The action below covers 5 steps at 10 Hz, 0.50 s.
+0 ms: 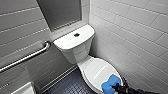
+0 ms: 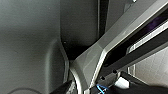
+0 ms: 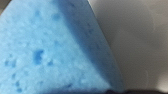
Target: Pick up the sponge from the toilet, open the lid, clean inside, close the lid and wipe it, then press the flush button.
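The white toilet (image 1: 75,53) stands in the corner with its lid (image 1: 96,67) down. The dark round flush button (image 1: 76,35) sits in the middle of the tank top. A bright blue sponge (image 1: 110,83) rests on the front end of the lid, pinched in at its middle. My right gripper (image 1: 115,87) comes in from the lower right and is shut on it. In the right wrist view the sponge (image 3: 50,50) looms large against the white lid (image 3: 135,37). My left gripper is open and holds nothing.
A metal grab bar (image 1: 27,56) runs along the grey tiled wall on the left. White tiled wall (image 1: 140,37) stands close on the toilet's right. Dark tiled floor (image 1: 70,86) lies left of the bowl, with a white fixture (image 1: 25,89) at the lower left.
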{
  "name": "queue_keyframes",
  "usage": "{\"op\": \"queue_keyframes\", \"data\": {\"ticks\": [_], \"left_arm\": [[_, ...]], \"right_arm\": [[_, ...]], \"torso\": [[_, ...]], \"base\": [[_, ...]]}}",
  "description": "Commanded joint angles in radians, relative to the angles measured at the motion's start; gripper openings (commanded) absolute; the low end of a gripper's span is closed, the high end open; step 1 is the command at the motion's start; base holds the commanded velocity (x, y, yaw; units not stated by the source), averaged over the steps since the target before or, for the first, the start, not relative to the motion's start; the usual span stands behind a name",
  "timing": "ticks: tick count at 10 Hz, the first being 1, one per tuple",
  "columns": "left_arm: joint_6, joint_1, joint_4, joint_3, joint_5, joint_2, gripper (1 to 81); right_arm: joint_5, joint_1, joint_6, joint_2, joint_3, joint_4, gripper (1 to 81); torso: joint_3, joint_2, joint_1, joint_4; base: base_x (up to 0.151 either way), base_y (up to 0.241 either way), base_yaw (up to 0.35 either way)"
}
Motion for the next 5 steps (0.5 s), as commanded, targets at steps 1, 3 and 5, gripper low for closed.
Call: {"op": "queue_keyframes", "data": {"ticks": [1,3,5], "left_arm": [[0.011,0.008,-0.001,0.038,0.078,-0.011,81.1],[0.013,0.008,-0.001,0.041,0.078,-0.011,81.1],[0.013,0.008,0.000,0.039,0.078,-0.011,81.1]], "right_arm": [[-0.104,-0.016,0.003,-0.190,0.151,-0.008,1.0],[-0.061,-0.059,0.001,-0.254,0.205,-0.008,1.0],[-0.027,-0.154,0.000,-0.298,0.206,-0.031,1.0]], "torso": [[0.000,0.000,0.000,0.000],[0.000,0.000,0.000,0.000],[0.000,0.000,0.000,0.000]], "base": [[0.000,0.000,0.000],[0.000,0.000,0.000],[0.000,0.000,0.000]]}}
